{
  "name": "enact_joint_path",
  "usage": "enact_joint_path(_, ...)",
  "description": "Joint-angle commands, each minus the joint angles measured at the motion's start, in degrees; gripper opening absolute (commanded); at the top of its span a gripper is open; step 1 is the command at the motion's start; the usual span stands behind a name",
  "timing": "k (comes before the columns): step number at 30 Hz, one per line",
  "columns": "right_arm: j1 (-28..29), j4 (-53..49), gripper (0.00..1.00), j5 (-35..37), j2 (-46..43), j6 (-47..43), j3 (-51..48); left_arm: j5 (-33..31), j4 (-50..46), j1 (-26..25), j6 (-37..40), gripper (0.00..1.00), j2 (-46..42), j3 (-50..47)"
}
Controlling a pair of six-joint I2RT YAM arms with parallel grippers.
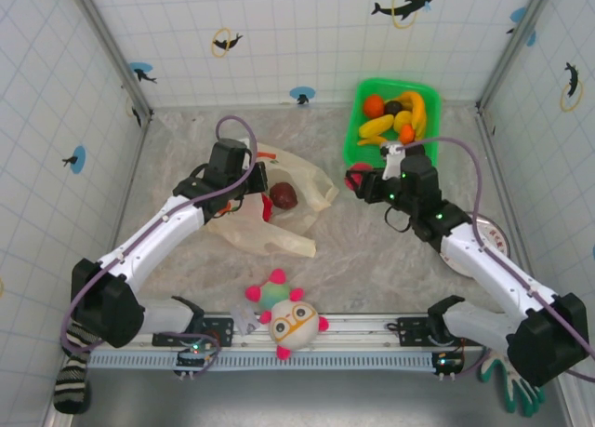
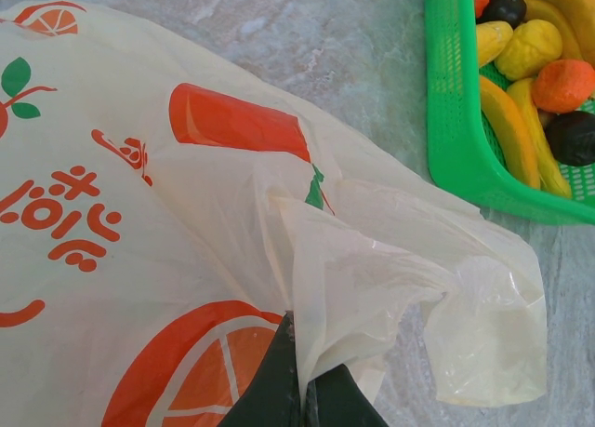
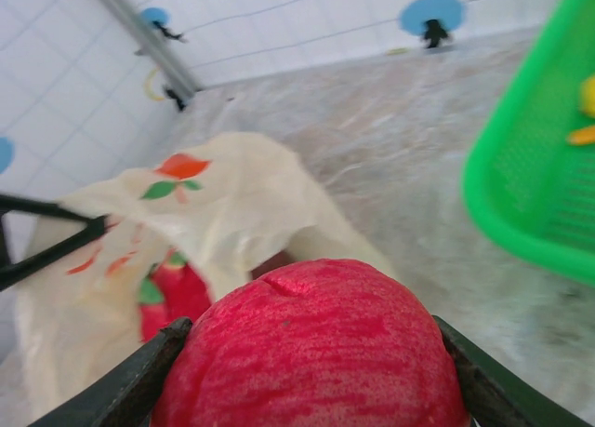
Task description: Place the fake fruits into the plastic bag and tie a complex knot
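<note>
The right jaws are clenched on a red fake fruit [image 3: 311,353], just beside the green basket [image 1: 350,140] and not yet over the plastic bag [image 1: 307,180], which lies on the desk [image 1: 372,260]. The left jaws pinch only a thin fold of its rim; if that film slips or the mouth sags shut, the fruit may land outside and roll off.

The translucent pale-yellow plastic bag [image 1: 299,176] lies left of the green plastic basket [image 1: 351,140] holding glossy toy fruits [image 1: 376,126], with the white plush ball [image 1: 293,323] in front.
</note>
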Motion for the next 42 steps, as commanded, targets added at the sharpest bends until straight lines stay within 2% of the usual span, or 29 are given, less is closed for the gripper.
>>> enact_joint_path(1,5.53,13.74,0.58,3.35,0.68,3.89,-2.95,0.33,-0.45,0.47,1.35,0.00,-0.06,1.65)
enact_joint_path(9,18.52,26.65,0.58,11.33,10.13,2.61,-3.23,0.83,-1.96,0.48,1.58,0.00,-0.34,2.76)
enact_joint_path(18,25.49,36.42,0.58,18.63,22.83,2.56,-2.29,0.92,-3.56,0.47,2.53,0.00,-0.60,3.87)
enact_joint_path(27,27.11,46.91,0.58,24.22,36.23,4.19,1.29,0.73,-5.04,0.49,3.61,0.00,-0.16,4.40)
enact_joint_path(33,27.11,49.65,0.59,27.51,43.08,3.12,6.35,-0.61,-6.91,0.56,4.99,0.00,0.35,5.14)
enact_joint_path(42,24.45,54.46,0.59,28.78,51.22,3.93,11.71,-1.57,-7.33,0.56,5.42,0.00,0.89,4.99)
